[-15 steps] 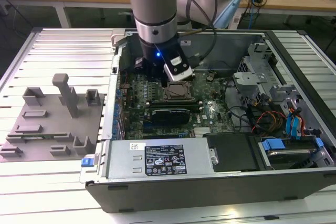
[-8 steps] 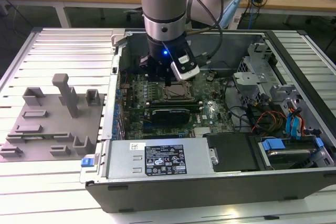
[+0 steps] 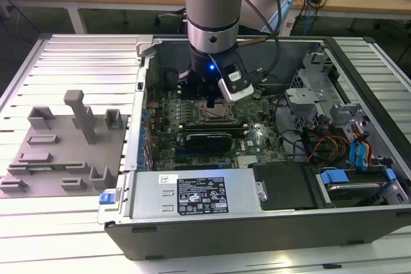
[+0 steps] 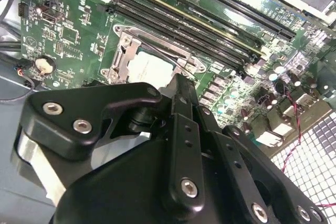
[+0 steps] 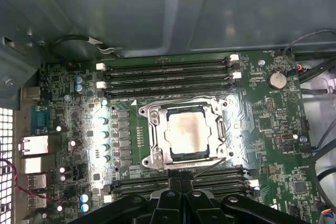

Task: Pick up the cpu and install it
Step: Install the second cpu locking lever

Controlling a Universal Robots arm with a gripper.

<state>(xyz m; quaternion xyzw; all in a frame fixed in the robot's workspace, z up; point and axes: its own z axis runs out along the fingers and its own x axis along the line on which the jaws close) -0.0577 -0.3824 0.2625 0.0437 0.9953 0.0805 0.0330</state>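
The cpu [image 5: 186,134], a flat silvery-grey square, lies inside the metal socket frame [image 5: 155,140] on the green motherboard [image 5: 273,129], seemingly level within the frame and already seated; in the second wrist view it shows as a pale square [image 4: 148,67] just beyond the gripper [image 4: 178,85]; the gripper's black fingers appear drawn close together, narrow, with nothing held between them, and they hang just above the socket's near edge, apart from the chip; in the exterior view the gripper [image 3: 212,97] sits under the grey arm, over the socket; judged from this, doing the step well means keeping the fingers clear of the frame and its thin wire lever, and moving straight up and down, since a sideways nudge could shift the chip; farther out, long black memory slots [image 5: 168,74] run on both sides of the socket; the whole board sits inside an open computer case [image 3: 257,235], which also holds a power supply [image 3: 192,194] with a labelled top, a blue-handled drive bay [image 3: 350,181] and loose coloured cables [image 3: 324,142]; beyond, on the exterior view's left, a grey fixture tray [image 3: 58,158] lies on the table.
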